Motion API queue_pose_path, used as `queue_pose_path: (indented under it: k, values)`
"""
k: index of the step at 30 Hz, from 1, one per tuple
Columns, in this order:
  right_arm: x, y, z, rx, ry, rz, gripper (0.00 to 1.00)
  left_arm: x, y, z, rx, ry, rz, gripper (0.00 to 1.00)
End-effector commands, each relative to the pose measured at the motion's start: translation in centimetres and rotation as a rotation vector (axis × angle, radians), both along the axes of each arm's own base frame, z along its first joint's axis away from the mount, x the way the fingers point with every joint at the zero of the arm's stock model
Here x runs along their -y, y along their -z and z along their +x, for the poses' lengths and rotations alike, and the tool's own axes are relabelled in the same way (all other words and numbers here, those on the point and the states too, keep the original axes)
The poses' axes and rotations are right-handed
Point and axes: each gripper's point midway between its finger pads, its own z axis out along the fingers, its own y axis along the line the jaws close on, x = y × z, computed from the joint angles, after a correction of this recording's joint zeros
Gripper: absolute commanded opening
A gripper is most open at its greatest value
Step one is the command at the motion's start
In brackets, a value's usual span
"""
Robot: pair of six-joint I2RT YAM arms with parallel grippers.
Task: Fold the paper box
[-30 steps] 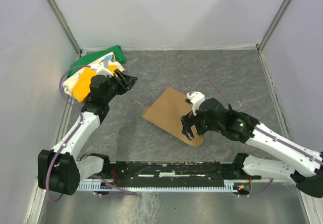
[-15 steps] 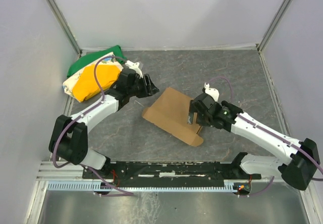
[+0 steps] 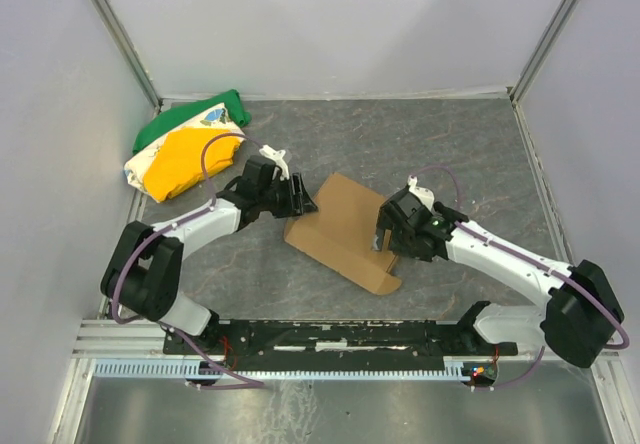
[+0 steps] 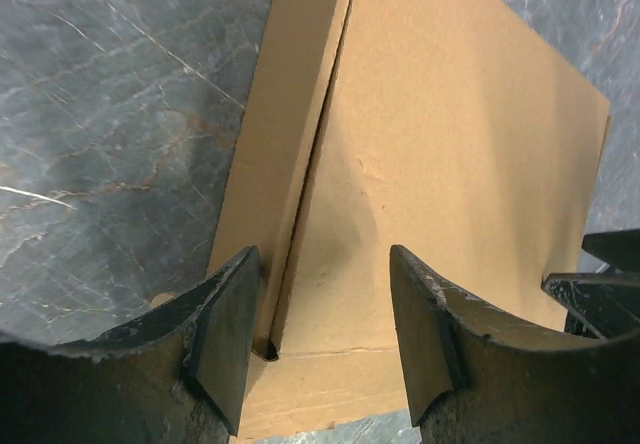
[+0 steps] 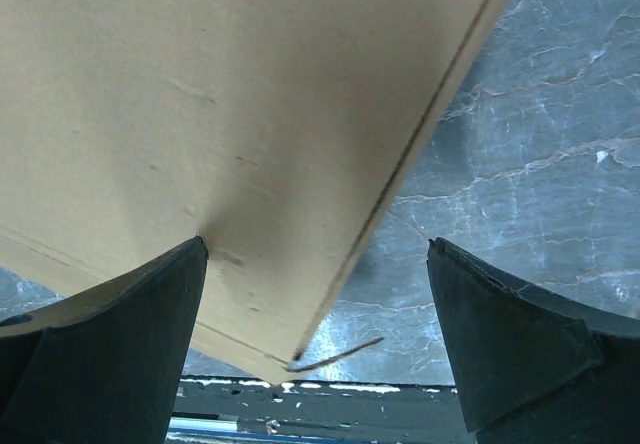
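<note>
Paper box (image 3: 335, 224) lay flat, frame centre. Left gripper (image 3: 303, 202) spread at its left edge; right gripper (image 3: 384, 244) wide at its right.

We take the paper box (image 3: 335, 226) as our landmark: it lies flat on the table (image 3: 450, 144), near the middle. At its far left edge sits the left gripper (image 3: 302, 202); over its right edge, the right gripper (image 3: 383, 236). The cloth bundle (image 3: 185, 149) lies well apart, behind and left of the box.
</note>
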Motion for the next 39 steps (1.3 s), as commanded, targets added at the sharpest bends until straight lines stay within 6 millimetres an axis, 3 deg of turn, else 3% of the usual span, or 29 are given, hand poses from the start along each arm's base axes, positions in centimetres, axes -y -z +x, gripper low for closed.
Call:
queue_pose_path:
  k: [1, 15, 22, 27, 31, 34, 39]
  values:
    - [-1.5, -0.8, 1.6, 0.040, 0.002, 0.094, 1.00, 2.4, -1.0, -0.8, 0.014, 0.065, -0.113, 0.61]
    - [-3.5, -3.6, 6.8, 0.090, -0.110, 0.160, 1.00, 3.2, -5.1, -2.3, 0.072, 0.049, -0.236, 0.61]
    - [-4.9, -5.9, 11.2, 0.152, -0.180, 0.129, 1.00, 3.3, -3.4, -2.2, 0.044, 0.030, -0.214, 0.61]
    - [-3.4, -8.6, 13.5, 0.233, -0.173, 0.042, 1.00, 1.4, -4.3, -0.9, 0.128, -0.055, -0.135, 0.66]
    - [0.0, -10.9, 13.6, 0.297, -0.136, -0.059, 1.00, -1.2, -6.9, 0.0, 0.236, -0.151, -0.058, 0.69]
    - [1.8, -11.2, 12.3, 0.293, -0.132, -0.091, 0.99, -2.8, -8.6, 0.1, 0.296, -0.206, -0.027, 0.71]
    - [2.3, -7.9, 8.5, 0.209, -0.166, -0.047, 1.00, -3.5, -9.0, -0.2, 0.313, -0.203, -0.015, 0.72]
